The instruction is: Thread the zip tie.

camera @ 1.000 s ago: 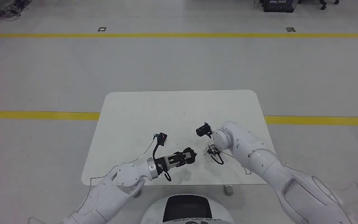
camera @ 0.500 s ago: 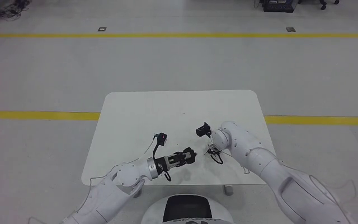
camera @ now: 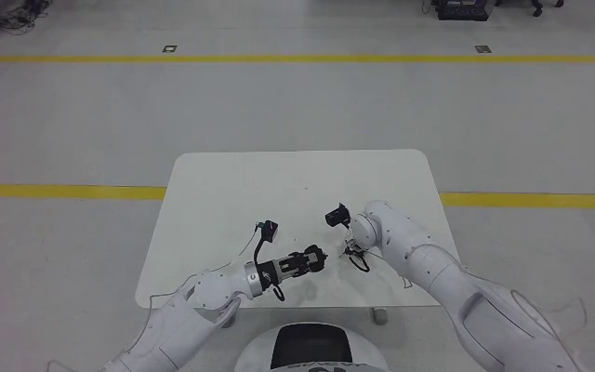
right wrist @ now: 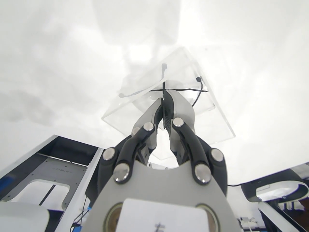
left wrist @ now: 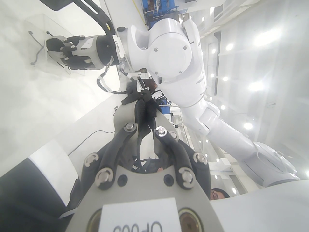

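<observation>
left gripper (camera: pixel 314 258): fingers together, well above the near part of the table (camera: pixel 279 186). The left wrist view shows something dark and ragged at its tips. Can't tell if that's a tie or just the pads, and the top view has the tips too small to settle it.

Just ahead of those tips, across a short gap: right gripper (right wrist: pixel 163 101), pointed at the table and clamped on a thin black zip tie (right wrist: pixel 163 90). Only a short stub of the tie shows past the fingertips; the rest is hidden between the pads. The stub meets a black strip (right wrist: pixel 183 90) lying crosswise, and I can't tell whether they touch or are one piece.

Directly under the right gripper is a clear plate (right wrist: pixel 218 121), flat on the table. Its edges are hard to trace against the white top, and its near edge is hidden behind the gripper's own body. Other ties (right wrist: pixel 201 86) lie on the plate just beyond the fingertips: one black and curved, one pale with a dark head.

Compared with the earlier top frames, the left arm is in the same spot. The right arm has shifted a hair toward the left gripper. The grip looks unchanged as far as that view shows. The plate is too faint there to compare.
</observation>
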